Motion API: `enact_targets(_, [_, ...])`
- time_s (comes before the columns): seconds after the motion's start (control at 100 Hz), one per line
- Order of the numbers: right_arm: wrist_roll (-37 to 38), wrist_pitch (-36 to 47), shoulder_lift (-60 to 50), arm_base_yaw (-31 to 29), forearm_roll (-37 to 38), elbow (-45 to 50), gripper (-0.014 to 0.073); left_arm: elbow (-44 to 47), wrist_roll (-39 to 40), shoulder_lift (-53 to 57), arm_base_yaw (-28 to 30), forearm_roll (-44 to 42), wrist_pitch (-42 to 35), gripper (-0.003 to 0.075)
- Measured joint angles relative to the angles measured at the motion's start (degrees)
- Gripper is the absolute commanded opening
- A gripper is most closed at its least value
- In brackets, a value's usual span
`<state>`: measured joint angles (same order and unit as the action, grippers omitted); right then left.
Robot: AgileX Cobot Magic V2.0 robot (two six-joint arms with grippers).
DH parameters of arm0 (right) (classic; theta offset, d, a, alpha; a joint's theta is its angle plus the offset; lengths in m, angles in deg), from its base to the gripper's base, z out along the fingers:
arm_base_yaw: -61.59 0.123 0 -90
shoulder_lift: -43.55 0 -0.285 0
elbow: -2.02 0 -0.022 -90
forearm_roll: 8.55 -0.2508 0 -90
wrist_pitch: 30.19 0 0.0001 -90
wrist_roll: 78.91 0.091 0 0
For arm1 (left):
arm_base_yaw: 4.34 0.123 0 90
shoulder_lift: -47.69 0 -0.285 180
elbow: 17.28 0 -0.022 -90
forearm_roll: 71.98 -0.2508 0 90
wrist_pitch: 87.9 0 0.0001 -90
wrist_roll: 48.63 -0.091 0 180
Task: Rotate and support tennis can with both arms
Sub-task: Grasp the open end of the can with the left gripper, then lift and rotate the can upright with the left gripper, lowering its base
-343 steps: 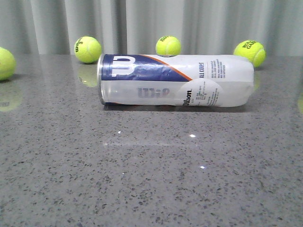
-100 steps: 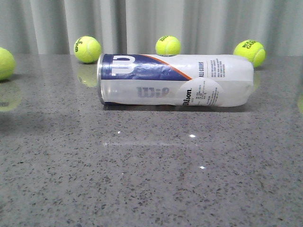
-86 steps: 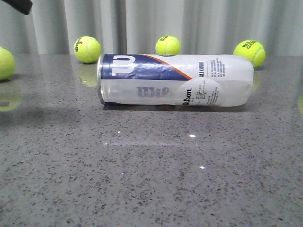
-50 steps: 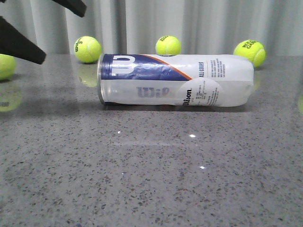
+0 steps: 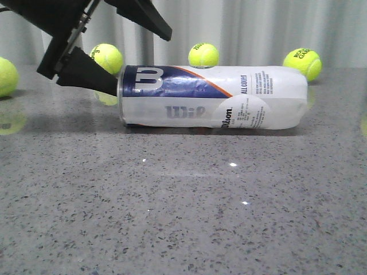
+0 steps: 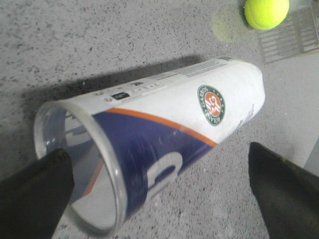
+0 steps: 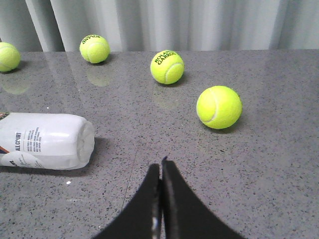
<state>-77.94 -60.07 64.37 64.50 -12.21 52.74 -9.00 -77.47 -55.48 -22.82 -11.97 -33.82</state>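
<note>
At the can's open metal-rimmed end, the left pincer (image 5: pixel 117 54) has just swung in with jaws spread wide, straddling the tennis can (image 5: pixel 212 97), which lies on its side on the grey surface (image 5: pixel 183 217). Off beyond the closed end, the right pincer (image 7: pixel 160 169) is pressed closed and empty, so only the reach has begun; rotating and supporting remain.

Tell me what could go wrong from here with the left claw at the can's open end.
The tennis can lies on its side on a smooth table; a push from the open left claw, straddling its rim, could roll it toward the tennis ball behind. One finger sits at the open mouth and may dent the thin wall. The right claw is shut and away from the far end, so nothing supports it.
</note>
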Motion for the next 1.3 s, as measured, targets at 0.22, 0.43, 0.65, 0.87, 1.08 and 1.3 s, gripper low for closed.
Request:
enact_targets(0.22, [0.0, -0.09, 0.0, 0.0, 0.0, 0.0, -0.0066, -0.47, -4.06, -2.96, -0.93, 7.18, -0.23, 0.0603])
enact_targets(0.43, [0.0, -0.09, 0.0, 0.0, 0.0, 0.0, -0.0066, -0.59, -4.69, -4.12, -0.93, 8.58, -0.23, 0.0381])
enact_targets(0.65, [0.12, -0.09, 0.0, 0.0, 0.0, 0.0, -0.0066, -0.59, -4.94, -4.21, -0.93, 8.7, -0.23, 0.0155])
enact_targets(0.87, [0.12, -0.09, 0.0, 0.0, 0.0, 0.0, -0.0066, -0.7, -5.25, -4.21, -0.93, 12.24, 1.24, 0.0])
enact_targets(1.08, [0.12, -0.09, 0.0, 0.0, 0.0, 0.0, -0.0066, -0.8, -8.45, -4.21, -1.08, 16.78, 2.96, -0.002])
enact_targets(1.3, [0.12, -0.09, 0.0, 0.0, 0.0, 0.0, -0.0066, -0.93, -13.04, -2.54, -1.07, 20.19, 3.51, -0.0021])
